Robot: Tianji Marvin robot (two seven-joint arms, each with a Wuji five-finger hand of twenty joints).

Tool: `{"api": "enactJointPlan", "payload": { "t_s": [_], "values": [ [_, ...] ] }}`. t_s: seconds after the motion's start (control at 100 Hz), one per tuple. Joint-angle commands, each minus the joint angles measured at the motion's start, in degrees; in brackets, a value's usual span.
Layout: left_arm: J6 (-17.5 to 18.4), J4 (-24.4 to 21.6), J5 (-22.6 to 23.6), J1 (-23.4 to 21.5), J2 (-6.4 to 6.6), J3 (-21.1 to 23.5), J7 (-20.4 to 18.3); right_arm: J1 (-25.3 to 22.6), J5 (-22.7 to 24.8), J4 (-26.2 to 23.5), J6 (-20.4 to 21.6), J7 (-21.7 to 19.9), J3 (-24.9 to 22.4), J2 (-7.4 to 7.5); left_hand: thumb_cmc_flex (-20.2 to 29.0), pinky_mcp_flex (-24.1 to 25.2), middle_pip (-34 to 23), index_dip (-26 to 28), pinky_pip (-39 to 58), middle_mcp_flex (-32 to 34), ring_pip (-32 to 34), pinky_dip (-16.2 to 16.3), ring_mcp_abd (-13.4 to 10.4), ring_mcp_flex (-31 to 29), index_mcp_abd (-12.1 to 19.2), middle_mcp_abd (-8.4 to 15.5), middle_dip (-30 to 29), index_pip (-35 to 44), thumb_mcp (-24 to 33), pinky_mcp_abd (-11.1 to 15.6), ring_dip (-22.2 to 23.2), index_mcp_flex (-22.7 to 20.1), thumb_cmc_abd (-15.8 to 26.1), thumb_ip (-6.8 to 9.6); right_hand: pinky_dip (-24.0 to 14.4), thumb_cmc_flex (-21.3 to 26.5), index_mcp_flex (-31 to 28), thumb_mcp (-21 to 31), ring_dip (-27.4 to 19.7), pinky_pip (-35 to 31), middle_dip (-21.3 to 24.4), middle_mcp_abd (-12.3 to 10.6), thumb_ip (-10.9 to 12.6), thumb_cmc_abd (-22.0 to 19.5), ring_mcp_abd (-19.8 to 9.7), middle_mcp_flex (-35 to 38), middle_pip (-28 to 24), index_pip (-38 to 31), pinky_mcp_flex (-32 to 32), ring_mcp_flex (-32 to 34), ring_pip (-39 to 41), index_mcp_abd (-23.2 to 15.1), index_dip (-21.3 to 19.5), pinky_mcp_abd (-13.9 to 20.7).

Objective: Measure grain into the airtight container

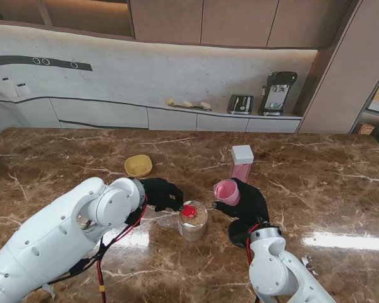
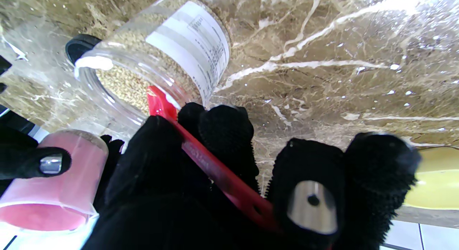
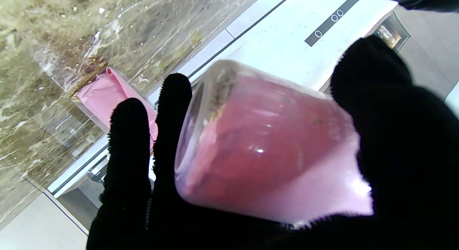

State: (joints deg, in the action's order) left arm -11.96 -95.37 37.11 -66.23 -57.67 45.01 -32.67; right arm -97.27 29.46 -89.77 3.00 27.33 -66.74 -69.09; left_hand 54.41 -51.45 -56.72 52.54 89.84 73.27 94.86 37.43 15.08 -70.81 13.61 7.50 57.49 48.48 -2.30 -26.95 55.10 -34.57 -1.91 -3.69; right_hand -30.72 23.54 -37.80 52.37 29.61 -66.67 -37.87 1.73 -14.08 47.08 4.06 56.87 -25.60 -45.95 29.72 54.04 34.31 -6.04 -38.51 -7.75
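Marble table [image 1: 63, 158]: left hand [image 1: 159, 194] dips red scoop [image 1: 188, 211] into grain jar [image 1: 192, 222]; right hand [image 1: 247, 203] grips pink cup [image 1: 227, 191] beside it.

White rounded arm shells; red and black cables along left arm [image 1: 57, 243]; black textured gloves, silver fingertip discs.

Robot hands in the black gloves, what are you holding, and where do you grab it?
The left hand pinches the red plastic scoop by its flat handle. The right hand grips the pink plastic cup around its side.
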Motion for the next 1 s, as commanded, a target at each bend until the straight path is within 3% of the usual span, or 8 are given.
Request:
{"api": "enactJointPlan", "payload": {
  "t_s": [0.0, 0.3, 0.5, 0.99],
  "values": [
    [0.1, 0.0, 0.0, -0.6, -0.24, 0.3, 0.6, -0.4, -0.4, 0.4, -0.1, -0.9, 0.1, -0.09, 3.2, -1.0, -2.5, 1.2, 4.3, 3.9, 5.5, 1.1, 0.7, -1.7, 1.4, -0.1, 0.2, 2.5, 1.6, -3.2, 0.9, 1.5, -0.9, 1.69, 1.2, 5.1, -2.8, 9.7, 0.2, 1.1, 0.2, -3.7, -0.3, -9.9, -2.0, 1.5, -1.6, -4.6, -0.7, 0.1, 0.0, -6.7, -0.3, 0.9],
    [0.2, -2.5, 3.3, -2.3, -0.47, 1.6, 2.0, -0.4, -0.4, 0.5, 0.0, -0.8, 0.1, -0.10, 2.7, -1.7, -2.5, 5.8, 4.2, 4.5, 5.7, 0.8, 0.7, -1.7, -1.6, -0.2, -0.3, 5.3, 2.3, -2.8, 0.7, -1.9, -2.9, 2.10, 1.2, 5.1, -2.8, 9.8, 0.1, 1.1, 0.3, -3.8, -0.3, -9.7, -2.0, 1.5, -1.6, -4.5, -0.6, 0.1, 0.0, -6.7, -0.3, 0.9],
    [0.7, -4.2, 8.7, -2.9, -0.71, 1.1, 3.4, -0.5, -0.4, 0.5, 0.2, -0.8, 0.1, -0.10, 2.0, -2.7, -3.2, 6.6, 4.2, 4.6, 5.9, 0.0, 0.0, -1.7, -3.1, 0.0, -0.7, 4.9, 2.8, -1.7, 0.4, -4.2, -3.9, 2.19, 1.2, 5.0, -2.8, 9.9, 0.1, 1.2, 0.3, -3.8, -0.3, -9.7, -2.1, 1.5, -1.6, -4.5, -0.6, 0.1, -0.1, -6.7, -0.3, 0.9],
    [2.4, -7.3, 19.8, -1.9, -0.48, -1.5, 0.9, -0.5, -0.6, 0.7, 0.8, -0.7, -0.1, -0.13, 1.2, -3.6, -3.7, 6.5, 4.4, 4.6, 6.1, -1.4, -0.7, -1.7, -4.2, 0.5, -1.8, 4.3, 4.5, -0.9, -0.2, -5.9, -5.2, 2.28, 1.1, 5.0, -2.8, 9.9, 0.1, 1.2, 0.4, -3.8, -0.4, -9.5, -2.1, 1.5, -1.6, -4.6, -0.6, 0.1, -0.1, -6.8, -0.3, 1.0]
  ]
}}
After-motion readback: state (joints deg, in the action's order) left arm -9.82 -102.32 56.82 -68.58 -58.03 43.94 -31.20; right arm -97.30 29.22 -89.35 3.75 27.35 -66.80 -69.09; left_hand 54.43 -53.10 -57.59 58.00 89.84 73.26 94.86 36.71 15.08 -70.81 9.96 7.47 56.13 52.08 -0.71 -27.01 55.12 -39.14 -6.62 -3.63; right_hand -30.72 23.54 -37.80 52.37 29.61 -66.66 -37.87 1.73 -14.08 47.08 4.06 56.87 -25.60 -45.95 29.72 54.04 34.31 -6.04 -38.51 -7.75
